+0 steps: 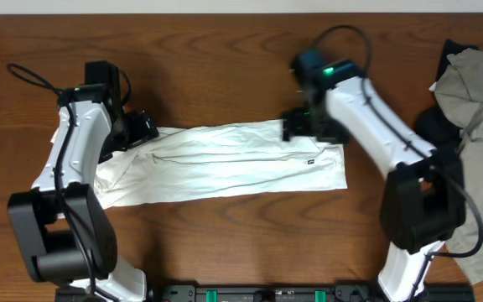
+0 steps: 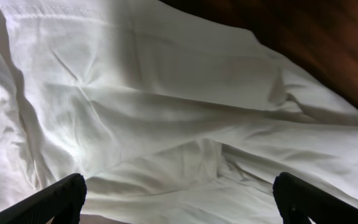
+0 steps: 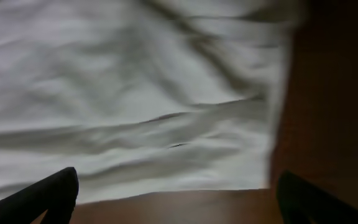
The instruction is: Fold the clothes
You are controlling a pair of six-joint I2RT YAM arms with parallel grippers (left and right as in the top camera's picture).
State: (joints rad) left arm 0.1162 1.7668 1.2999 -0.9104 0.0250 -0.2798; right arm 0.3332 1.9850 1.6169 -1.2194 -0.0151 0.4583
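The white T-shirt (image 1: 225, 164) lies folded into a long flat band across the middle of the wooden table, plain white side up; a small dark tag shows near its right end. My left gripper (image 1: 137, 130) hovers over its far left corner, jaws wide open and empty, with wrinkled white cloth (image 2: 179, 118) under them. My right gripper (image 1: 304, 126) is over the far right corner, jaws wide open and empty, with the cloth's edge (image 3: 135, 106) and bare wood under them.
A pile of grey-green and dark clothes (image 1: 476, 109) lies at the table's right edge, beside the right arm's base. Bare wooden table (image 1: 225, 75) lies beyond the shirt and in front of it.
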